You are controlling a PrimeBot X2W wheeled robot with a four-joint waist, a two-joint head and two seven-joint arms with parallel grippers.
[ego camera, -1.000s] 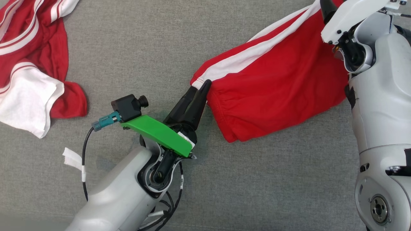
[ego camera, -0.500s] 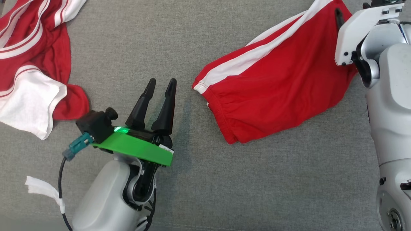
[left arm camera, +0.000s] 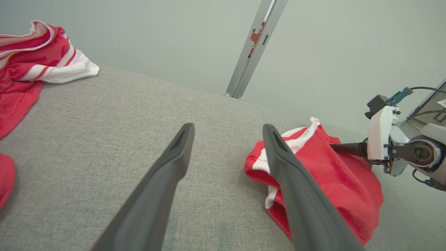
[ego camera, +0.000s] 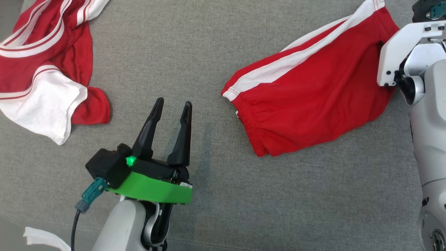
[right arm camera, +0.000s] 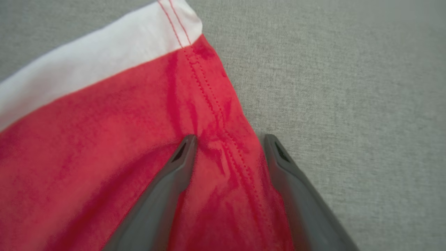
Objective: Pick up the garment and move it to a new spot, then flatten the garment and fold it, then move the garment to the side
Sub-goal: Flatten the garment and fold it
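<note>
The folded garment (ego camera: 313, 94) lies on the grey worktop (ego camera: 216, 209). The left pincer (ego camera: 174, 101) is spread nearby, and the right pincer (right arm camera: 229, 137) is spread over its hem. Moving it aside likely needs all layers pinched together.

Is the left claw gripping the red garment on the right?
No, in the head view the left claw stands open over the bare grey surface, apart from the red garment.

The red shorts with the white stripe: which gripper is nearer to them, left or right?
Right. The right gripper hangs open over the red shorts' stitched edge. The left gripper stands open beyond their waistband end, apart, with bare grey surface between.
</note>
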